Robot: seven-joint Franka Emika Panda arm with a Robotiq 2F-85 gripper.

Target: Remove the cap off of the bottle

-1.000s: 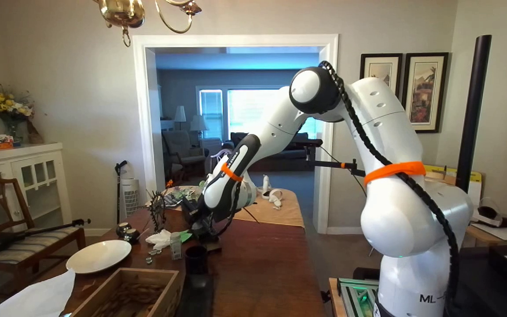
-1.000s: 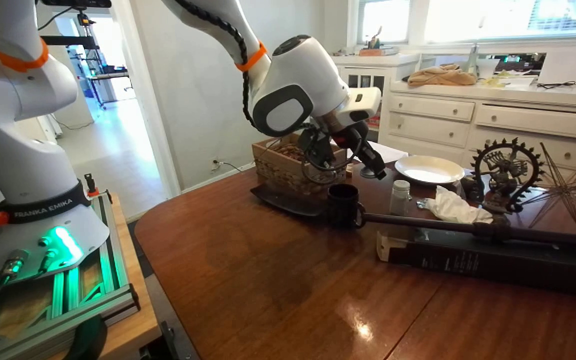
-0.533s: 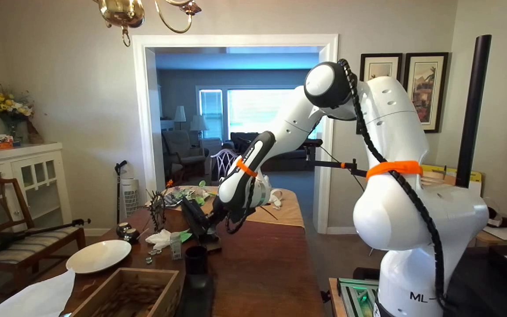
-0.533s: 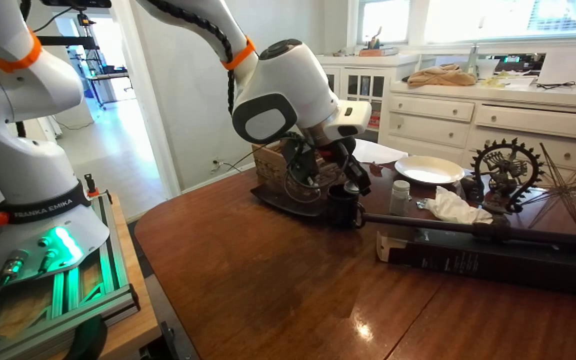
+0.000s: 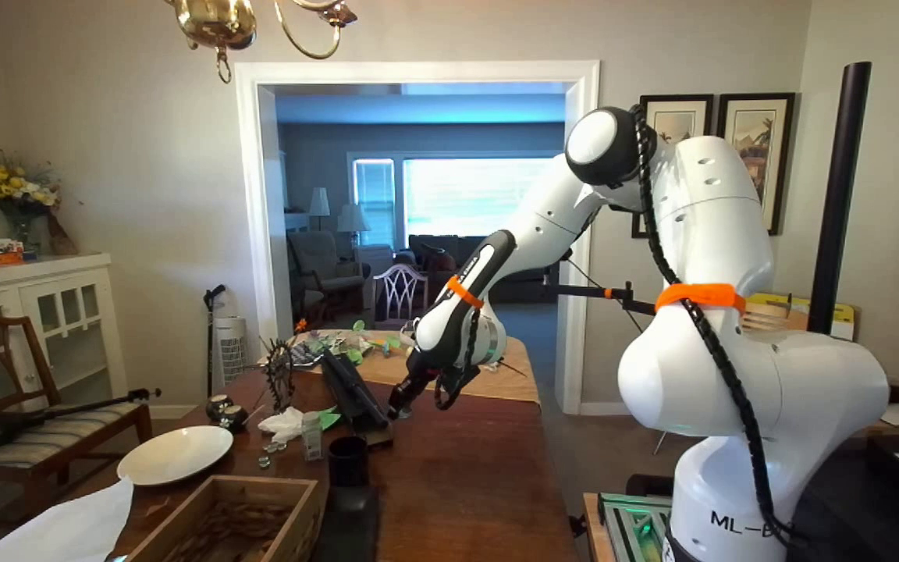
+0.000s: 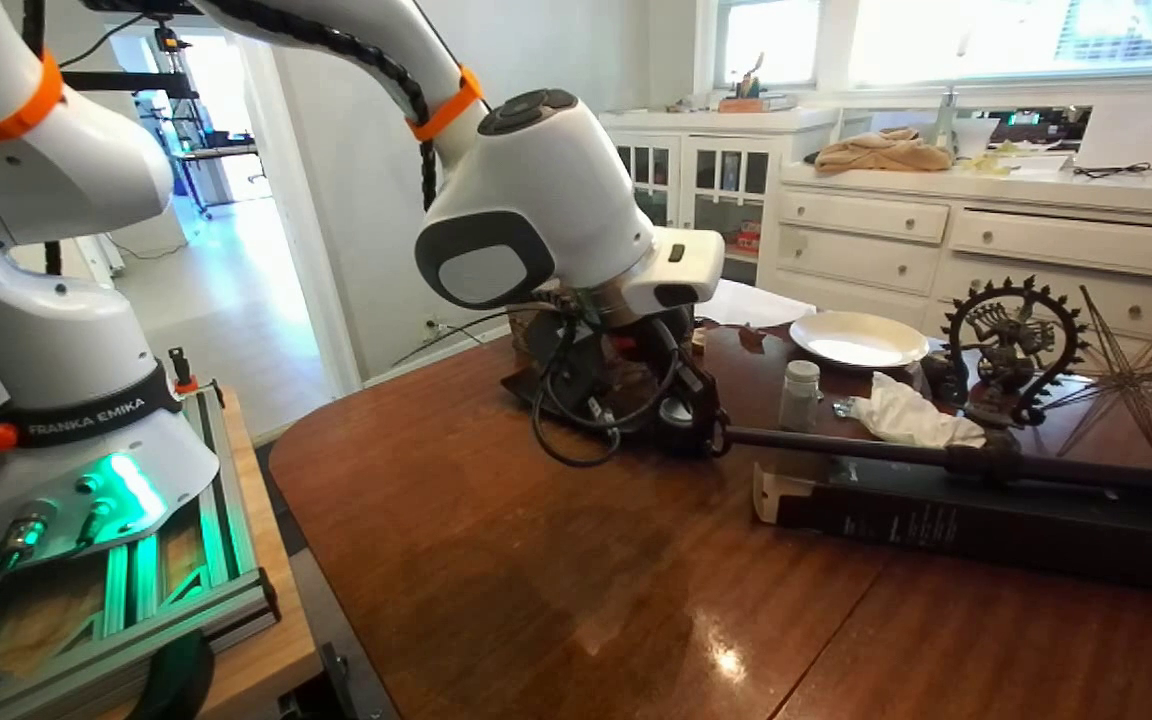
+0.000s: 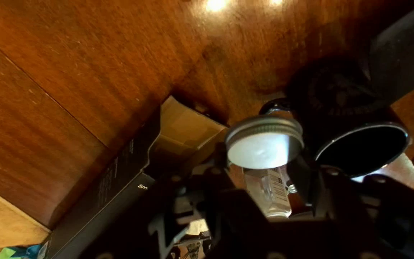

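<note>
My gripper (image 7: 261, 155) is shut on the cap (image 7: 255, 149), a round metal screw lid; its white underside faces the wrist camera. In an exterior view the cap (image 6: 676, 411) shows as a grey disc at the fingertips, apart from the bottle (image 6: 799, 398). That bottle is clear with a pale top and stands upright on the table. Between the fingers, farther off in the wrist view, the bottle (image 7: 268, 192) also shows with its printed label. The gripper (image 5: 397, 409) hangs over the table beside the end of a long black box.
A black mug (image 5: 348, 462) stands near the bottle, partly hidden behind the gripper in an exterior view. The long black box (image 6: 936, 515) carries a dark rod (image 6: 836, 443). Around these are a basket (image 5: 305, 511), a white plate (image 6: 858, 338), crumpled tissue (image 6: 911, 415) and a metal statue (image 6: 1016, 350).
The arm has drawn back from the bottle's side towards the robot's open table side and lower, carrying the cap. The bottle has stayed where it was.
</note>
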